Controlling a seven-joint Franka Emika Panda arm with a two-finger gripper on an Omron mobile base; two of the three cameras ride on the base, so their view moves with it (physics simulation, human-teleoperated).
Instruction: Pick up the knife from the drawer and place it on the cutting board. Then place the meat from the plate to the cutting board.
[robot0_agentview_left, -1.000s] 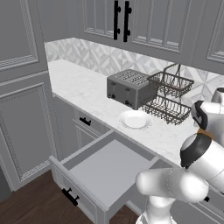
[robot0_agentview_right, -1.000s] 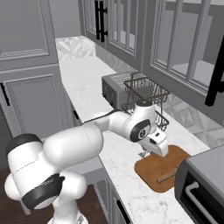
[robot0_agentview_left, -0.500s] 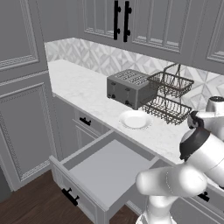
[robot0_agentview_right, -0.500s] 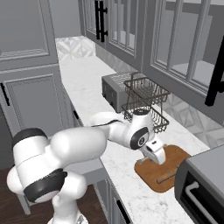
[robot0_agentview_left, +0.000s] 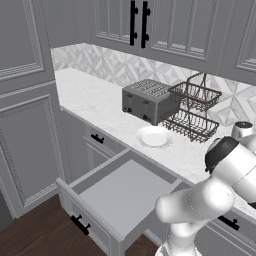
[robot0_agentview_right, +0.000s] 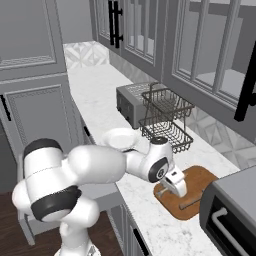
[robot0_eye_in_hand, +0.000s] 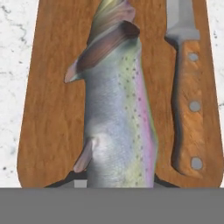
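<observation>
The knife (robot0_eye_in_hand: 187, 94) already lies on the cutting board (robot0_eye_in_hand: 52, 113), along one long edge, so the second step is in hand. The meat (robot0_eye_in_hand: 118, 118), a silvery fish-shaped piece, is pinched between the fingers of the gripper (robot0_agentview_right: 176, 185), which hangs over the board's near end, beside the knife. The fish appears to hang just above the wood; contact cannot be confirmed. The plate (robot0_agentview_left: 154, 136) stands bare near the worktop's front edge, above the open drawer (robot0_agentview_left: 120, 192). Next move, as judged: lower, spread the fingers, withdraw upward.
</observation>
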